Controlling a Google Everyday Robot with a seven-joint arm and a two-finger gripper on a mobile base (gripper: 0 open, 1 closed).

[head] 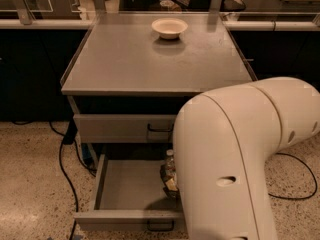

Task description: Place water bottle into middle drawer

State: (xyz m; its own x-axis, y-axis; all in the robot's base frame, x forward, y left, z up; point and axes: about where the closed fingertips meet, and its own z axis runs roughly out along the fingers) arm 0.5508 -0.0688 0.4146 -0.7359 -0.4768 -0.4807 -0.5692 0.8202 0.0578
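In the one camera view we look down on a grey cabinet (150, 59) with a white bowl (169, 27) near the back edge of its top. Under the top, the upper drawer (117, 128) is closed. Below it the middle drawer (127, 186) is pulled out toward us, and its dark handle (161, 227) shows at the bottom of the front panel.

The bottle (170, 162) stands upright inside this open drawer, at the right side, white cap up, just below the upper drawer's front. Its lower part is hidden by dark parts that we take for the gripper (171, 183). The gripper sits low in the drawer, right at the bottle. It stands loose of the bottle, but we cannot tell whether the bottle rests on the drawer's bottom.

The big white arm (235, 159) fills the lower right and covers the drawer's right side. A black cable (60, 159) trails over the speckled floor (35, 184) left of the cabinet.
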